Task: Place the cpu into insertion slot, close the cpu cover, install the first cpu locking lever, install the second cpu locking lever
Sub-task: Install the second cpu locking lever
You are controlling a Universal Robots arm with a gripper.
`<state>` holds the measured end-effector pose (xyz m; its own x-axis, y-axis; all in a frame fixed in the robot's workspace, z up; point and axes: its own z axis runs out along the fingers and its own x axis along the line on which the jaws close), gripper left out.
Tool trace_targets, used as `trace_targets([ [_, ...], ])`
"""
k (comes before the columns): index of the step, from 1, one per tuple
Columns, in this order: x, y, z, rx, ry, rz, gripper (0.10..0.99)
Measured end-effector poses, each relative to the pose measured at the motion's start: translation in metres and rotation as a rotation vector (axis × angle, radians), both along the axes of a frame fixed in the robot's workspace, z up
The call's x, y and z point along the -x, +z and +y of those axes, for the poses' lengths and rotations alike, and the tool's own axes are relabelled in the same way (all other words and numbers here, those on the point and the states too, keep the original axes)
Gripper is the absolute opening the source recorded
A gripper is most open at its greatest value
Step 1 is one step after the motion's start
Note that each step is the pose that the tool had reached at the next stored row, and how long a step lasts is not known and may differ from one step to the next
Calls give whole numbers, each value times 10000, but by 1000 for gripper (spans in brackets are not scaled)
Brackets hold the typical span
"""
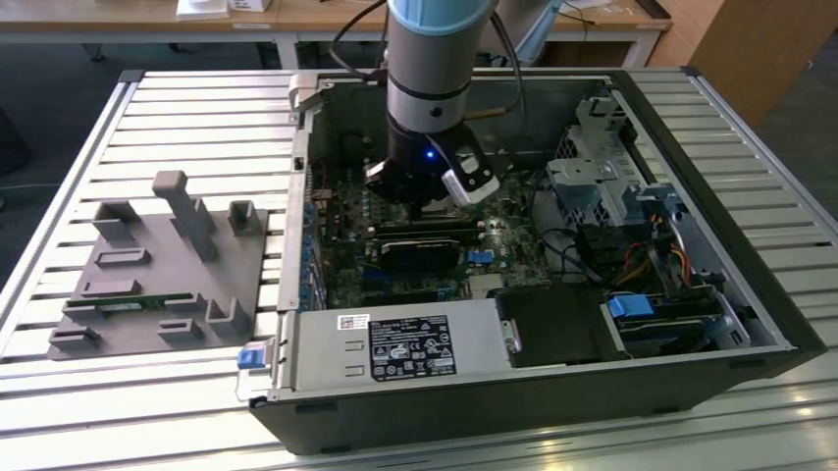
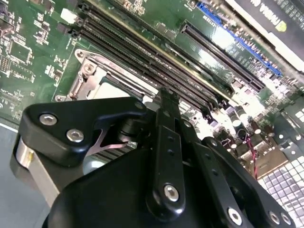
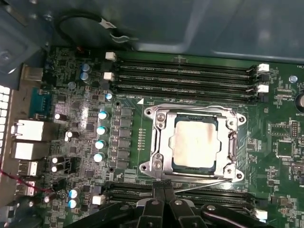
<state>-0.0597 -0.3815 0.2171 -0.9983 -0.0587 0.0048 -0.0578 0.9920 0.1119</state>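
One cpu (image 3: 194, 142), silvery top up, sits in the one insertion slot (image 3: 164, 164) on the green circuit board (image 3: 270, 190), with the cpu cover (image 3: 158, 142) closed flat around it. A thin lever (image 3: 199, 186) runs along the slot's edge nearest the gripper (image 3: 164, 197), whose jaws are clenched together with nothing between them, tips just beside that edge. Long black memory strips (image 3: 185, 76) flank the slot on two sides, leaving narrow room. In the exterior view, the arm (image 1: 439, 69) reaches into the open grey computer case (image 1: 733, 324) on the slatted tabletop (image 1: 171, 392); a grey fixture (image 1: 164, 275) lies beside it.
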Motion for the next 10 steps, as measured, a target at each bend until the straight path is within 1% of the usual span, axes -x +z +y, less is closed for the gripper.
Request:
trace_targets([
  [5, 50, 0, -63, -325, -2, 0, 106],
  [7, 64, -10, -68, -408, -2, 0, 106],
  [10, 71, -47, -68, -531, -1, -1, 106],
])
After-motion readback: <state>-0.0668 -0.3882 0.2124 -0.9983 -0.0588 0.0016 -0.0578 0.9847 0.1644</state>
